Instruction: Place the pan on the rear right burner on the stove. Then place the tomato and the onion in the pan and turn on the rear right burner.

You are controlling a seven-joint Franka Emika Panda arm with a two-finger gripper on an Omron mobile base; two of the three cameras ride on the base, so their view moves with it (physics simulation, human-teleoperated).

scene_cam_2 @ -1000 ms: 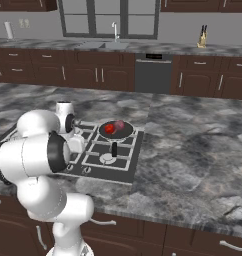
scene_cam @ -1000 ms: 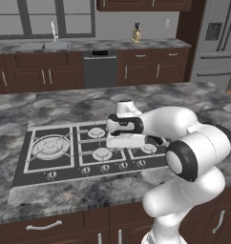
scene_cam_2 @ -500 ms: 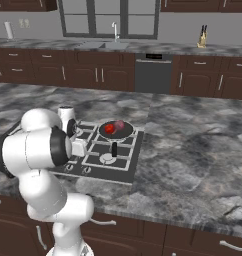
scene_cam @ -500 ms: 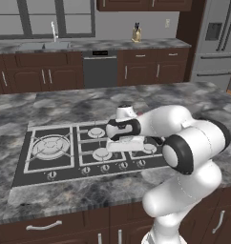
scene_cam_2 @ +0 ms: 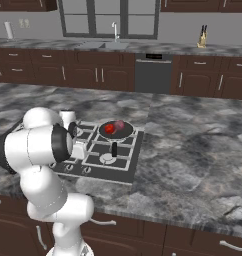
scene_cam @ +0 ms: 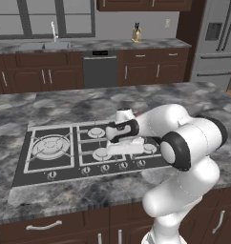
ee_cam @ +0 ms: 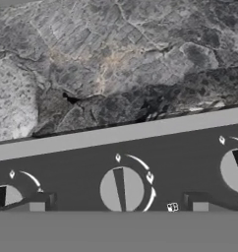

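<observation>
Pan (scene_cam_2: pixel 116 131) sits on the rear right burner, centre of the right base view, with the tomato (scene_cam_2: pixel 109 128) and onion (scene_cam_2: pixel 119 124) inside it and touching; its handle points toward the lower frame. By my reading the placing steps are done and the knob step is in hand. The arm's white bulk covers the left half of the stove (scene_cam_2: pixel 124 162) here.

In the left base view the pincer (scene_cam: pixel 121 148) hangs low over the knob row at centre frame; the arm hides the pan and burner.

In the hand view, a knob (ee_cam: pixel 121 189) lies centred between the wide-spread tips, untouched. Next move: descend, close on it, twist. Whether this knob serves the rear right burner I cannot tell; its markings are too small.
</observation>
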